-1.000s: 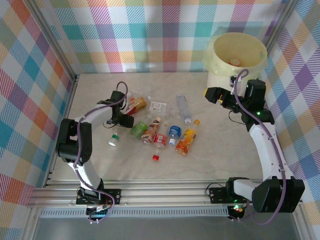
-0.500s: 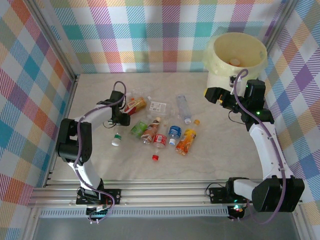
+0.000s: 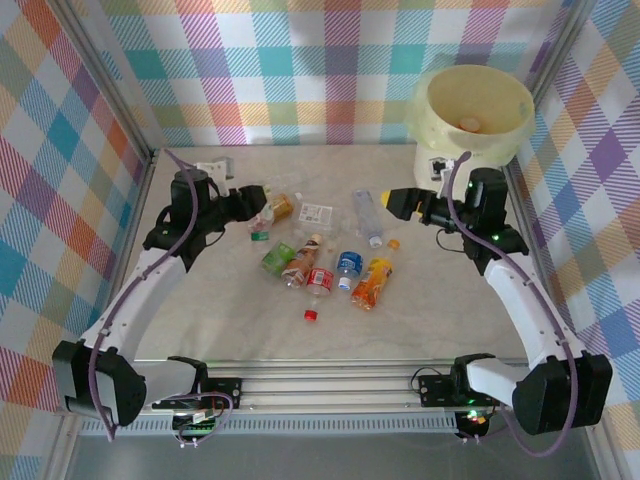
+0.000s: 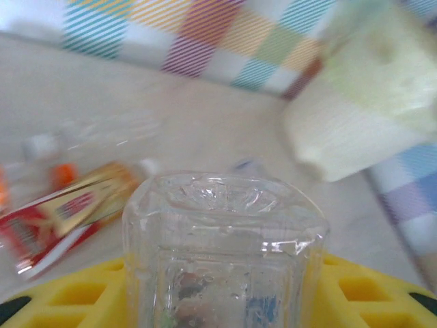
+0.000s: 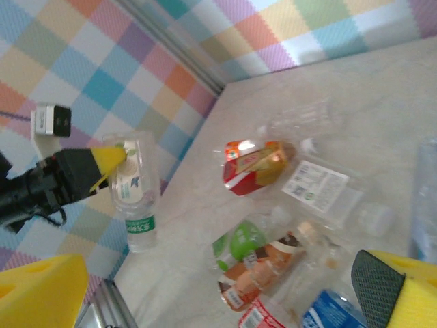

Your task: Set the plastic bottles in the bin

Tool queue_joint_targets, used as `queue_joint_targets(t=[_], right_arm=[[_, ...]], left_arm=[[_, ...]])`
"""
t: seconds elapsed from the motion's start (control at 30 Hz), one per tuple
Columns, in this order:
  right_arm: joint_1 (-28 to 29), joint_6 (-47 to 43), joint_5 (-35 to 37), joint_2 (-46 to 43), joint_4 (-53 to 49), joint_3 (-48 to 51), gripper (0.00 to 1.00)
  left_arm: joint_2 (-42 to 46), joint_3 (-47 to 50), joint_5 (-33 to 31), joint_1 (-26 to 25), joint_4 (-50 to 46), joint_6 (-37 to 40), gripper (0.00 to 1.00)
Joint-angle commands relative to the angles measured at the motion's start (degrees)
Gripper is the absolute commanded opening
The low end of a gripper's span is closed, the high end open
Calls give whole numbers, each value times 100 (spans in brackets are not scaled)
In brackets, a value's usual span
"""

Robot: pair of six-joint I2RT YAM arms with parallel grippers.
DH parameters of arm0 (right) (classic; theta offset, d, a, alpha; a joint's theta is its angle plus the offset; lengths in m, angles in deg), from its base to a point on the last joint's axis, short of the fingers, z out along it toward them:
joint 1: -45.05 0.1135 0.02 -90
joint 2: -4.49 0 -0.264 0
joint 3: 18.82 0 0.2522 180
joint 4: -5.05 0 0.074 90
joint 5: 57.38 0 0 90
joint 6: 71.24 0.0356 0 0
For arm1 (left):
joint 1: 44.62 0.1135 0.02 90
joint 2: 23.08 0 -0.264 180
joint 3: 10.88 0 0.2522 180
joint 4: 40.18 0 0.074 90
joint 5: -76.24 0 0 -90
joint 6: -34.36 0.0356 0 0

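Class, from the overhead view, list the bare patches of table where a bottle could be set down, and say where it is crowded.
Free: the near strip between the red cap and the front rail; the far strip along the back wall, left of the bin. Crowded: the middle, where the bottles lie bunched.

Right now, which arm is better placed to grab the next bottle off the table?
Right. The right gripper is open and empty beside a loose clear bottle; the left gripper is shut on a green-banded bottle.

bottle labels (image 5: 254, 158) (red, green, white), print apparently too blurred, nothing legible
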Motion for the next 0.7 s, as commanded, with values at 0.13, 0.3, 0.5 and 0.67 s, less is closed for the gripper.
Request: queue_joint_targets(t=[0.13, 0.3, 0.5, 0.67], right_arm=[[493, -63, -633, -250, 589, -134, 100], [853, -204, -949, -265, 694, -289, 100], [1117, -233, -1447, -168, 785, -571, 100], [1234, -280, -1885, -142, 716, -786, 100]], left_arm=[[151, 95, 1547, -600, 2221, -1481, 48], [63, -152, 1968, -1233, 2930, -1605, 47], [-116, -405, 2205, -1791, 3813, -1855, 47], [-200, -612, 2331, -2044, 3841, -1673, 47]])
